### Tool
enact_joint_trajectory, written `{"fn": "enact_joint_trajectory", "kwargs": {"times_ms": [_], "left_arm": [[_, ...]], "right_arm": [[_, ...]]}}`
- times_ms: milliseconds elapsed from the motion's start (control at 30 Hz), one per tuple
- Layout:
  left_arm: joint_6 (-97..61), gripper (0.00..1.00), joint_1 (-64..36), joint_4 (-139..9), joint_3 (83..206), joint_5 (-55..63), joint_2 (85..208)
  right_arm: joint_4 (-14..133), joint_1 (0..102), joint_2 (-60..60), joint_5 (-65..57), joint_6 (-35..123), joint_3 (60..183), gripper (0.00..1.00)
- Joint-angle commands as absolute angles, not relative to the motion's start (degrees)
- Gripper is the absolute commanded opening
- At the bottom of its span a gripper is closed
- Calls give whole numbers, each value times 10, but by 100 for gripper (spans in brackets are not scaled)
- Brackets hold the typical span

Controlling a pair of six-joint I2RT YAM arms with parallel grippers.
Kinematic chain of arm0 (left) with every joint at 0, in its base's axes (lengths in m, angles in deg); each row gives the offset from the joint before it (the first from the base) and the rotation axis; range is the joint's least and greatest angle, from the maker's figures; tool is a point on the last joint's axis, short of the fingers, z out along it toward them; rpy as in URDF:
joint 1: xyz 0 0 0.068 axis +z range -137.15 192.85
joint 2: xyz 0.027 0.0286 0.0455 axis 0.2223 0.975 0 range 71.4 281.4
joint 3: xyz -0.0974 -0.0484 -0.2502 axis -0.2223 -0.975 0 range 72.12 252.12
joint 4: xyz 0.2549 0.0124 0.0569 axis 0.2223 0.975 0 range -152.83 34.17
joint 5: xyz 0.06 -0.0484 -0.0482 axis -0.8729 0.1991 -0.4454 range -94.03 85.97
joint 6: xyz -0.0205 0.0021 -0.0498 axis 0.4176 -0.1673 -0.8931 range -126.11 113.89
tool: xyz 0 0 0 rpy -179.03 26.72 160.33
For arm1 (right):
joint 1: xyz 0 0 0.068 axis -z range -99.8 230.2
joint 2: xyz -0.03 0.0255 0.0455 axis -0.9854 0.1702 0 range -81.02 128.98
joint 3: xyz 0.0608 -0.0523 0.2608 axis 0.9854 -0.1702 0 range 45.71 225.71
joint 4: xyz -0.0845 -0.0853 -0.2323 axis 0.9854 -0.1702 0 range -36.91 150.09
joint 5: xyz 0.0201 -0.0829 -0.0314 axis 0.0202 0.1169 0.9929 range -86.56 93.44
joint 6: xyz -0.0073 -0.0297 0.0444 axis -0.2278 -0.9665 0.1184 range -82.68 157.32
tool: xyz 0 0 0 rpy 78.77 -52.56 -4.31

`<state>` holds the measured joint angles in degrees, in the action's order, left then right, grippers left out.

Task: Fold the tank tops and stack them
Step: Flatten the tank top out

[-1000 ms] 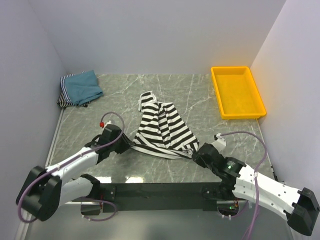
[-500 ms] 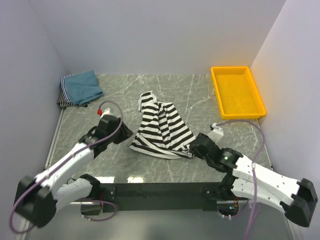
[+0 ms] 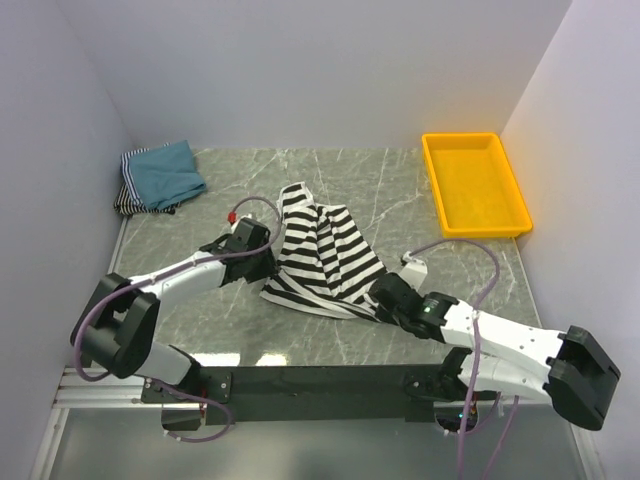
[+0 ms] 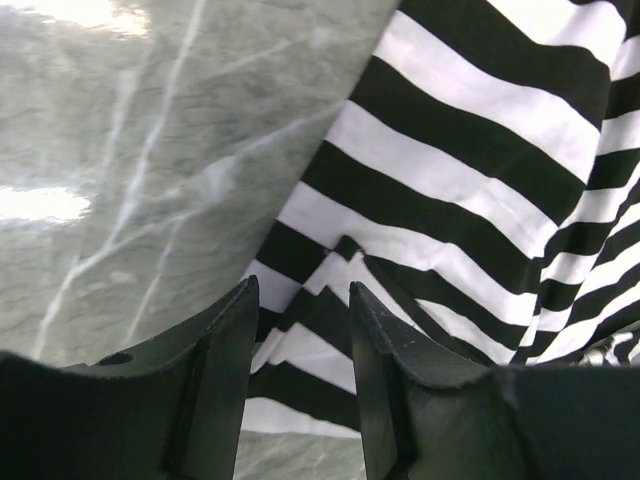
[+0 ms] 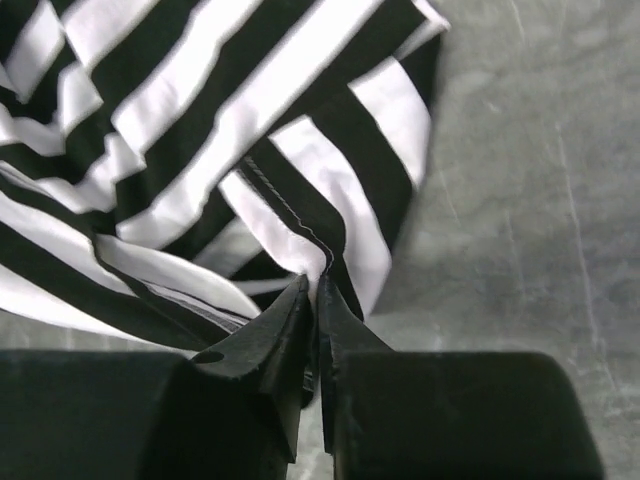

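Note:
A black-and-white striped tank top (image 3: 322, 258) lies crumpled in the middle of the table. My left gripper (image 3: 270, 268) is open at its left edge; in the left wrist view (image 4: 300, 300) the jaws straddle a striped fold (image 4: 470, 150). My right gripper (image 3: 378, 296) is shut on the top's lower right hem; the right wrist view (image 5: 314, 290) shows cloth (image 5: 280, 110) pinched between the fingertips. A folded teal-blue tank top (image 3: 165, 172) lies on a finely striped one (image 3: 125, 197) at the far left corner.
A yellow plastic tray (image 3: 440, 195) stands at the far right of the table. White walls close in the left, back and right sides. A black rail (image 3: 320, 380) runs along the near edge between the arm bases.
My left gripper has moved right and forward to the top's left edge. My right gripper has moved left, staying at the top's lower right hem.

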<state>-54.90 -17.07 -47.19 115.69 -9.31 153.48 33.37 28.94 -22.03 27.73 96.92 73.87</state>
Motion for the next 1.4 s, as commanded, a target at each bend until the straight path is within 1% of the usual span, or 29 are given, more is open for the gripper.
{"fn": "enact_joint_trajectory", "kwargs": {"times_ms": [0,267,633,833,900,933,967,1067,1133,1167,1267,1367], "left_arm": [[-526,47,-180,-492,1189,-102,1554],[-518,46,-197,-475,1221,-143,1587],[-515,36,-217,-465,1239,-149,1620],[-525,29,-220,-460,1235,-159,1615],[-527,25,-220,-454,1234,-162,1603],[-526,24,-220,-453,1234,-165,1599],[-525,24,-220,-451,1234,-168,1592],[-523,14,-220,-448,1233,-168,1581],[-524,9,-220,-446,1227,-164,1574],[-524,6,-221,-446,1226,-162,1566],[-528,1,-221,-444,1213,-159,1542],[-528,1,-223,-446,1195,-149,1511]], "right_arm": [[345,282,-263,268,994,709,14],[343,280,-301,265,1009,681,11],[344,279,-321,265,1010,666,12],[323,280,-341,281,1003,679,23],[319,281,-344,284,1002,681,27],[318,280,-344,285,1000,682,31],[319,279,-345,287,999,683,33],[320,279,-337,295,992,691,40],[316,282,-329,302,983,707,46],[317,284,-318,309,979,715,46],[331,304,-300,307,951,737,49],[357,335,-274,292,911,755,49]]}}
